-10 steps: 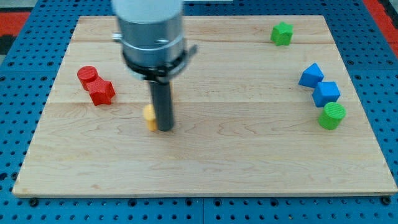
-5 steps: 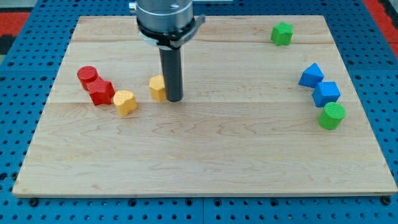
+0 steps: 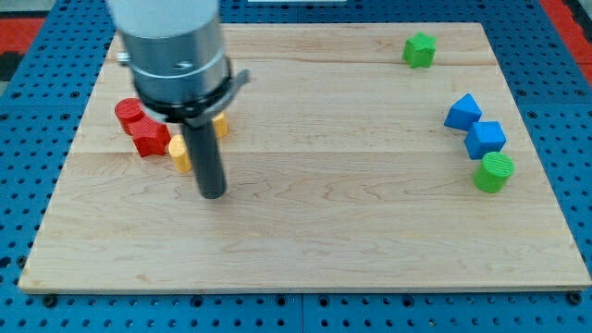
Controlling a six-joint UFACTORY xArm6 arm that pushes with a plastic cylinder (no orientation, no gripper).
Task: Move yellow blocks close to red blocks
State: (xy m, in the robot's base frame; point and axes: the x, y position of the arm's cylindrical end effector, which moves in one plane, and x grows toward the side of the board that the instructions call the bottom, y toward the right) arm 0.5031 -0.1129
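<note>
Our tip (image 3: 214, 192) rests on the wooden surface (image 3: 351, 231) toward the view's left, just below and slightly right of a yellow block (image 3: 179, 155) that peeks out from behind the rod. That block lies just beside the red star-shaped block (image 3: 149, 139), possibly touching it, though the rod hides the near edge and we cannot be sure. A second yellow block (image 3: 220, 126) shows as a sliver at the right edge of the arm's housing, up and a little right of the first and near the red pair, but apart from them. The red cylinder (image 3: 129, 113) sits touching the red star-shaped block on its upper left.

We carry no fingers, so there is nothing to be apart or together; the rod alone does the pushing.

What the next move turns on, as we judge it: the second yellow block lies toward the view's top from our tip, and the reds lie to its left. To push it leftward we would need to come round to its right side first.
</note>
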